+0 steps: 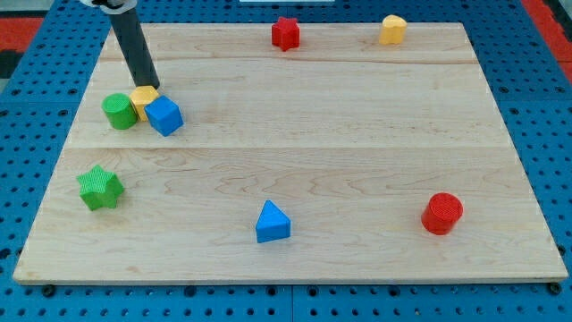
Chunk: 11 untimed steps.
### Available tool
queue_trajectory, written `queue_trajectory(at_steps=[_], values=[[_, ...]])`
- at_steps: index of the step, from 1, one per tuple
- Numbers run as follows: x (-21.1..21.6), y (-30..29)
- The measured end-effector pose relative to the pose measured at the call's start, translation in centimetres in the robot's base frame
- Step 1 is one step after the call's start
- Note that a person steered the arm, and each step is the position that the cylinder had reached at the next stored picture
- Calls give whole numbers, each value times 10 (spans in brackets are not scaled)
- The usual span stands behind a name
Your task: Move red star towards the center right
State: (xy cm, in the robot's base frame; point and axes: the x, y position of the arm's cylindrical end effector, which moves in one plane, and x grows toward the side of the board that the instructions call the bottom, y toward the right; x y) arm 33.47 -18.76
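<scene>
The red star (285, 33) sits near the view's top edge of the wooden board, a little right of the middle. My tip (147, 86) is far from it, at the view's upper left, touching or just above a yellow block (141, 99). That yellow block is wedged between a green cylinder (118, 111) on its left and a blue cube (164, 115) on its right.
A yellow block (392, 29) lies at the top right, right of the red star. A red cylinder (441, 213) is at the lower right, a blue triangular block (272, 223) at the bottom centre, a green star (99, 187) at the lower left.
</scene>
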Motion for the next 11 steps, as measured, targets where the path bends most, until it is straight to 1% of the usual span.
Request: queue_trajectory(at_steps=[1, 3, 4, 5, 6, 7, 8, 10, 11], values=[[-11, 58], [-8, 217], [-1, 271], [-47, 303], [-143, 299], [-143, 296], [-143, 250], [-132, 182], [-134, 133]])
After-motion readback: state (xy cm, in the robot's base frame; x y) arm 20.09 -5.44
